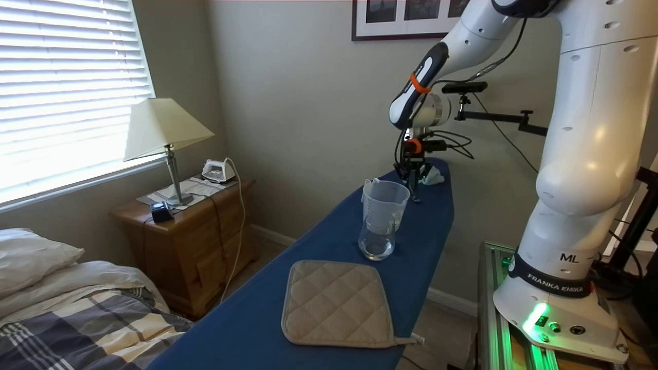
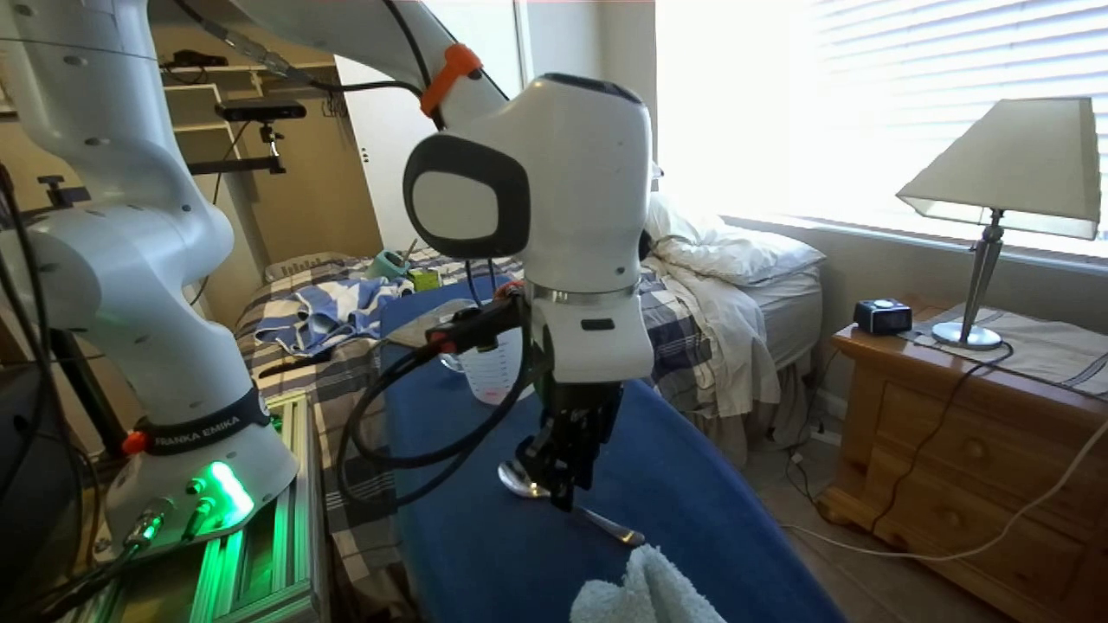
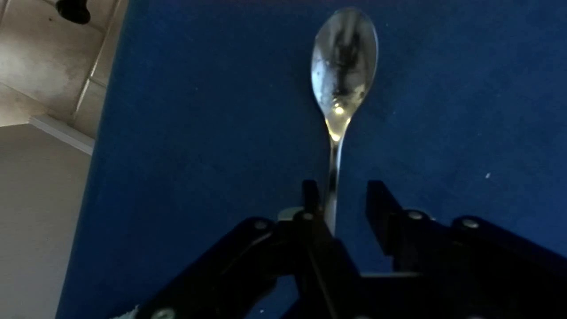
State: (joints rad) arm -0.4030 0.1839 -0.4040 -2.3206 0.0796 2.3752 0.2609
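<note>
A shiny metal spoon [image 3: 344,62] lies on the blue board, its bowl away from my gripper [image 3: 343,188] in the wrist view. My black fingers stand apart there, with a gap showing blue cloth between them. The spoon's handle runs down into that gap, closer to the left finger [image 3: 311,197], which hides its lower end. In an exterior view the gripper [image 2: 558,493] points down over the handle of the spoon [image 2: 610,525]. Whether a finger touches the handle I cannot tell. A pale fluffy cloth [image 2: 645,597] lies near the handle's end.
On the long blue board [image 1: 247,318] stand a translucent measuring jug [image 1: 383,192] and a clear glass vessel [image 1: 377,246]. A beige quilted pot holder [image 1: 336,303] lies nearer that camera. A wooden nightstand [image 2: 961,450] with a lamp [image 2: 1013,164] and a bed stand beside the board.
</note>
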